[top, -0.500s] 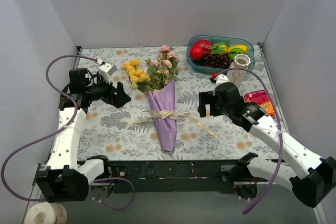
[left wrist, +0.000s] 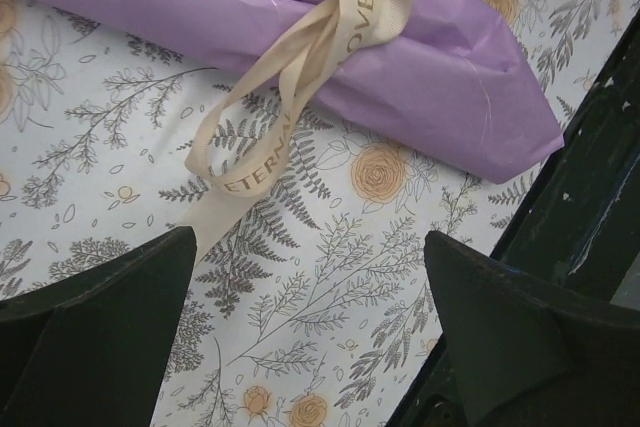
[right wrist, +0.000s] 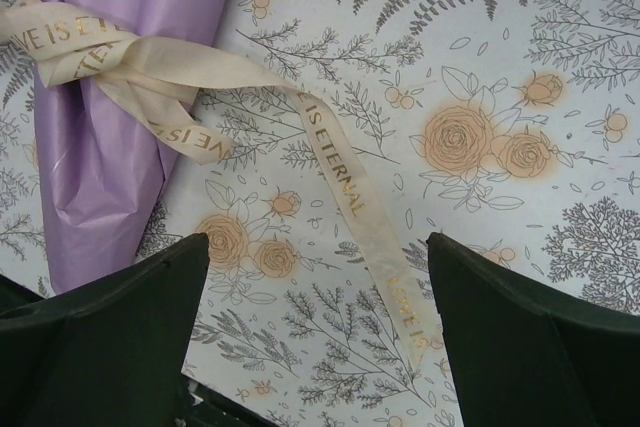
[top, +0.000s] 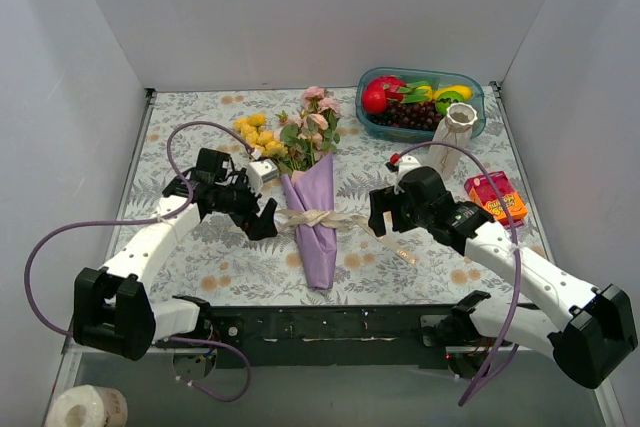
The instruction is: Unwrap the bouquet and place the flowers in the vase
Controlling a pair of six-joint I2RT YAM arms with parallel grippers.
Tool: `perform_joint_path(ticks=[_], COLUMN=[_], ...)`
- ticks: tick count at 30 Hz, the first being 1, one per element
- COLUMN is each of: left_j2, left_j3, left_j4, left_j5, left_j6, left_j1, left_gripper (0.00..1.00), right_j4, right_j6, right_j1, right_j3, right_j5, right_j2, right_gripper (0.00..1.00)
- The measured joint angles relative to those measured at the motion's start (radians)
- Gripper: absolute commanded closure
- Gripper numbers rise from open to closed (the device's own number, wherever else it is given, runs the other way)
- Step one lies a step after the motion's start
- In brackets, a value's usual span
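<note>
Seen from above, the bouquet (top: 312,209) lies along the middle of the floral worktop (top: 200,247). The left claw (top: 262,219) is just beside its left edge at the cream ribbon (top: 318,218) and the right claw (top: 378,215) is near its right side, both spread wide and gripping nothing, while the vase (top: 455,132) stands well apart at the far right. In the left wrist view, the purple paper (left wrist: 430,77) and a ribbon loop lie beyond the parted fingers (left wrist: 95,327), untouched. In the right wrist view, a ribbon tail runs into the gap between that claw's parted fingers (right wrist: 520,337), with the paper off to the left.
</note>
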Motion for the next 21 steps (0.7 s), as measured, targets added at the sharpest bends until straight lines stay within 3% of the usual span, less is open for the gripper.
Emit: perform_joint_path(ticks=[6, 21], left_j2=[0.008, 0.049], left_j3=[-0.036, -0.115], left_j4=[0.027, 0.09], left_j5=[-0.045, -0.102], left_j6=[0.04, 0.131], left_j1=[-0.057, -0.118], left_gripper=[0.28, 0.27], right_j4=[0.04, 0.068], right_j6=[-0.001, -0.01], right_j1=[0.0, 0.0], right_j3=[0.0, 0.011], right_j5=[-0.015, -0.006], right_j2=[0.06, 0.164], right_gripper=[0.05, 0.05])
